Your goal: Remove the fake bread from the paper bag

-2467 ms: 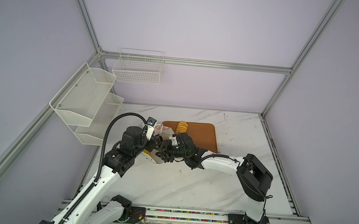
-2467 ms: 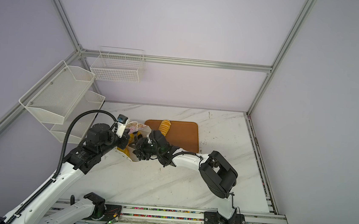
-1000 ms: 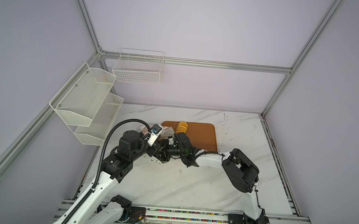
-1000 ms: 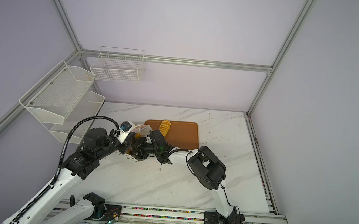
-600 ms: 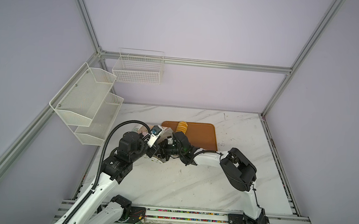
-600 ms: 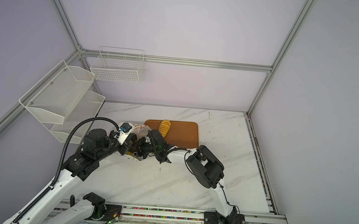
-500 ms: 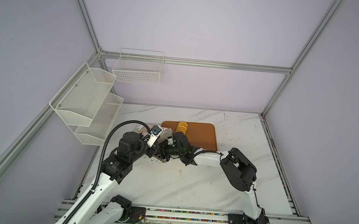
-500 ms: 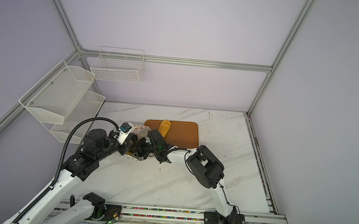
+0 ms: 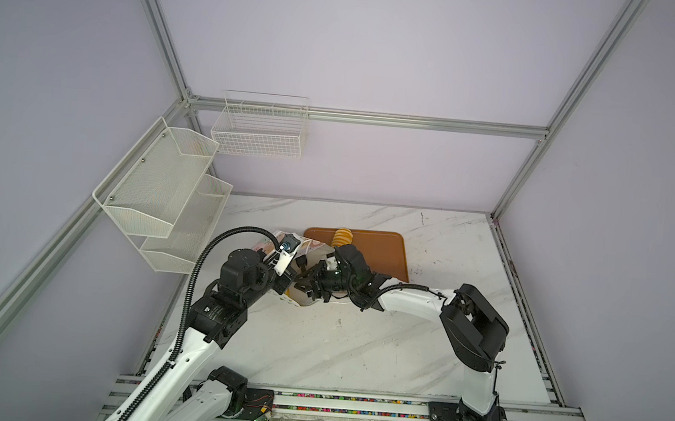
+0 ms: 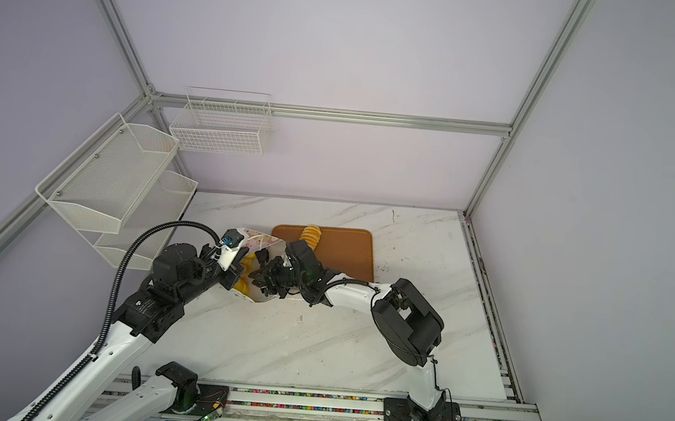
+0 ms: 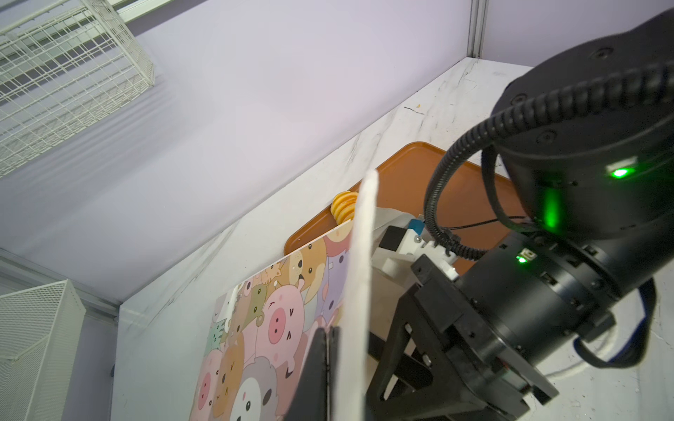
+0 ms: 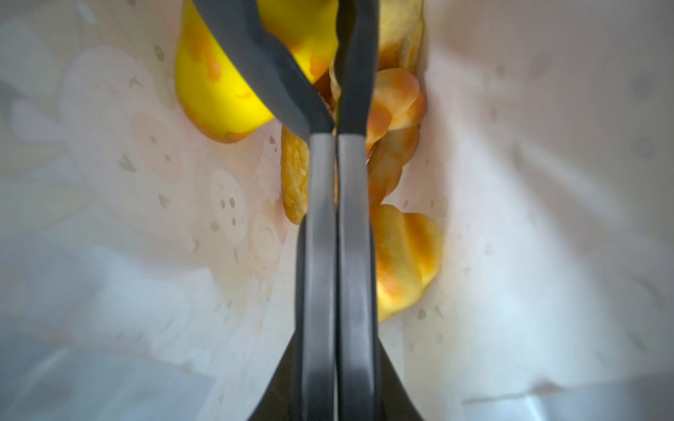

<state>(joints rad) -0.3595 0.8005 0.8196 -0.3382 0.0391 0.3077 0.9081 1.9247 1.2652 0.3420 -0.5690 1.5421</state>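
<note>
Right arm elbow has swung back out to the right since half a second ago, and the right gripper [image 12: 335, 145], part open a second back, now has its fingers closer together; left arm barely changed. 1 white marble table [image 9: 316, 343] fills the lower middle of both top views. 2 arms, both reaching to centre-left of the frame and meeting at the bag. 3 white baskets at upper left: 1 wire grid basket [image 9: 259, 129] on the back wall, 2 stacked mesh baskets [image 9: 154, 187] on the left wall. 1 orange-brown tray [image 9: 382, 253] lies flat at centre, just behind the right wrist. 1 paper bag [image 11: 262, 328], cartoon animal print, sits at the tray's left edge with its mouth facing the right arm; the two wrists mostly hide it in both top views. Fake bread: 1 ridged roll [image 9: 343, 237] is out, on the tray's back edge. The rest is inside the bag, and the right wrist view shows at least 4 pieces: 1 big yellow piece [image 12: 219, 91], 1 seeded oval [image 12: 293, 175], 1 layered roll [image 12: 395, 94], 1 bun [image 12: 405, 262]. The exact count is blurred. Right gripper is deep in the bag with pieces on both sides, nothing visibly clamped between the pads. Left gripper [image 11: 326, 364] has its fingers tight together, pinching the bag's rim paper.
</note>
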